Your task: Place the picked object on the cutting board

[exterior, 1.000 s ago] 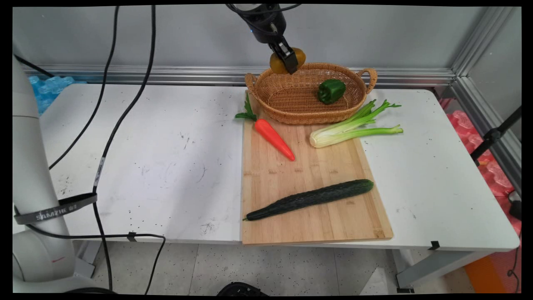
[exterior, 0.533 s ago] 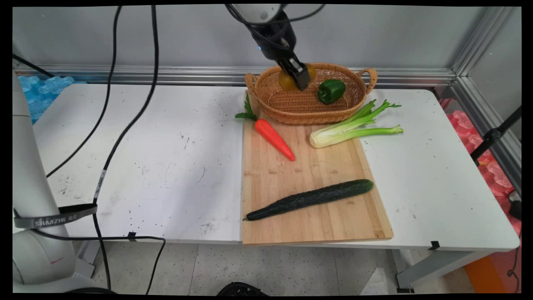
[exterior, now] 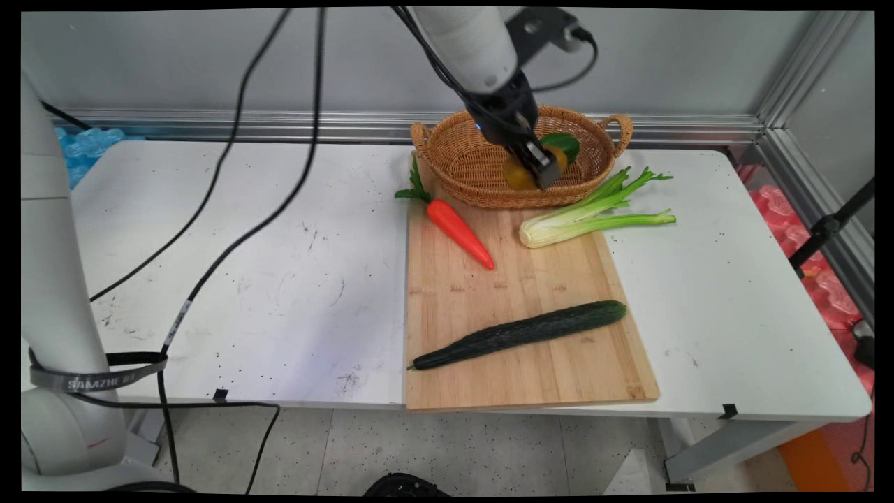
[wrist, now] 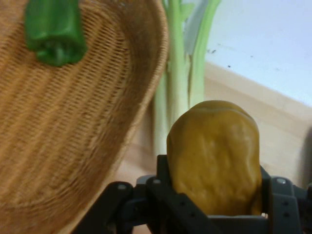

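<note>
Yellow-brown and firm-looking, the potato (wrist: 214,156) sits clamped in our gripper (exterior: 538,168), the fingers closed on its flanks, at upper centre of the main view over the wicker basket (exterior: 461,164). We judge it rigid, fairly light and smooth enough to slip, so its broad middle suits holding. The basket holds a green pepper (wrist: 53,31); celery (exterior: 594,213) lies just beside it.

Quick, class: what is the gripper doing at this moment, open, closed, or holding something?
Gripper: closed on the potato, held over the wicker basket.
</note>
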`<action>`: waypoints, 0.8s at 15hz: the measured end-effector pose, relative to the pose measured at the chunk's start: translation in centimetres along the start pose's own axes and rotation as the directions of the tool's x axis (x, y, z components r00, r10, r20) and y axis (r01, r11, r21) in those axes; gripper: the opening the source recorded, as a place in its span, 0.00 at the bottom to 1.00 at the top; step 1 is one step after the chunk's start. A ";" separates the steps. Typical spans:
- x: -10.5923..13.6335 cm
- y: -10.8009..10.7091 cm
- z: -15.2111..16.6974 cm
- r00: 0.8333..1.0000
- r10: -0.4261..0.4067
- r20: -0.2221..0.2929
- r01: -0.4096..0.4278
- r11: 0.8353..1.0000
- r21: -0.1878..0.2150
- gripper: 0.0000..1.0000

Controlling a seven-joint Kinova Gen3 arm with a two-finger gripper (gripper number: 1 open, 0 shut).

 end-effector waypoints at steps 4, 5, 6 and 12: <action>0.4 2.0 4.1 1.000 0.010 0.012 -0.009 1.000 -0.022 0.00; 0.4 2.5 5.2 1.000 0.005 0.017 -0.004 1.000 -0.026 0.00; 0.4 2.8 6.1 1.000 0.000 0.021 0.001 1.000 -0.028 0.00; 0.5 4.7 11.6 0.998 -0.028 0.052 0.030 0.999 -0.042 0.00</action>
